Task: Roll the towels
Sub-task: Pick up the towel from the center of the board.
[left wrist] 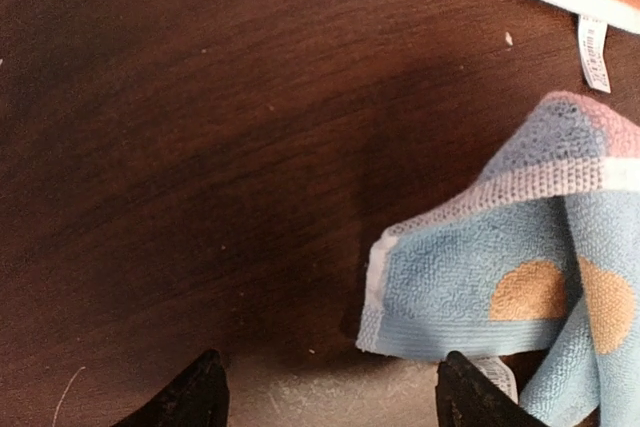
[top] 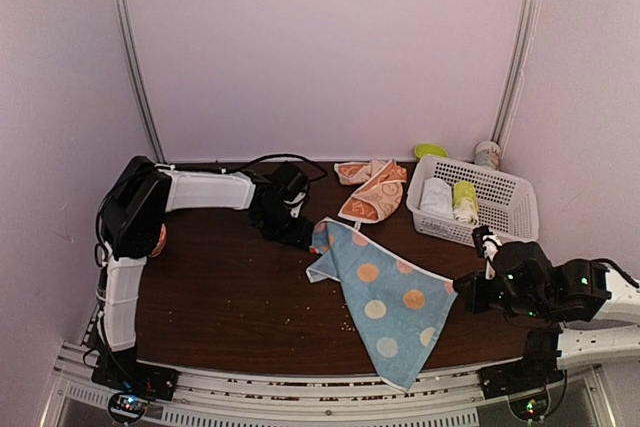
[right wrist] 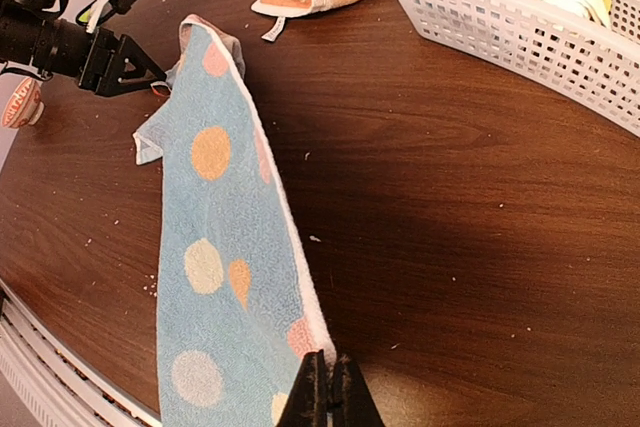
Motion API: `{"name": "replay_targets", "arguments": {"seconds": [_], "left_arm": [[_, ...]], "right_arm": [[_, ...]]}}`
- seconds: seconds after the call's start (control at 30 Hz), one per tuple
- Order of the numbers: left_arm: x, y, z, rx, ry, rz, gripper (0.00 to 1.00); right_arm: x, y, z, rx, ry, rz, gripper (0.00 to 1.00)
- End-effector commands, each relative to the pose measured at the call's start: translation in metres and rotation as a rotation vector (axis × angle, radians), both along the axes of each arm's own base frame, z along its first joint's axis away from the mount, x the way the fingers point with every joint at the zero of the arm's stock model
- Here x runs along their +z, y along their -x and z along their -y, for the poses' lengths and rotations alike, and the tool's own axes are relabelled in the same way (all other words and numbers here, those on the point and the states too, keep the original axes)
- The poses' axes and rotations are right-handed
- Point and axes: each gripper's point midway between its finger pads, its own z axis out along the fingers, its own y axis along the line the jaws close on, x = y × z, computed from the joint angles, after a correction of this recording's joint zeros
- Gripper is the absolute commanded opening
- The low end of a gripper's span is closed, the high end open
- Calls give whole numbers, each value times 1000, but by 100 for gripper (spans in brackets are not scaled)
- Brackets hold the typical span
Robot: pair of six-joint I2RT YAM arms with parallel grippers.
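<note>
Blue dotted towel [top: 385,307] lies spread mid-table [top: 230,287], its near corner drooping over the front edge. Right claw [right wrist: 326,392] is pinched tight on its right-hand corner. Left claw [left wrist: 325,392] hangs at the far-left corner, fingers wide apart, nothing held. Orange towel [top: 372,192] sits crumpled at the back, just beside the white basket [top: 500,197]. In the basket: a white roll [top: 436,197] and a yellow-green roll [top: 465,200], side by side.

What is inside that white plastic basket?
Two rolled cloths lie side by side in the basket: a white roll and a yellow-green roll. Anything beneath them is covered.
</note>
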Motion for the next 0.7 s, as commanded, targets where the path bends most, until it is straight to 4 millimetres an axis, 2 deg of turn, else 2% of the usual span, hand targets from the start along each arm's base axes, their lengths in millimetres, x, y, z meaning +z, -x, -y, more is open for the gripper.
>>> {"name": "replay_targets", "arguments": {"seconds": [0.0, 0.4, 0.67], "left_arm": [[3, -7, 7, 31, 38, -14, 73], [-14, -10, 8, 34, -31, -37, 66], [-31, 0, 3, 7, -119, -48, 48]], "right_arm": [[3, -3, 3, -28, 2, 13, 0], [2, -4, 3, -29, -3, 13, 0], [0, -3, 3, -28, -3, 14, 0]]}}
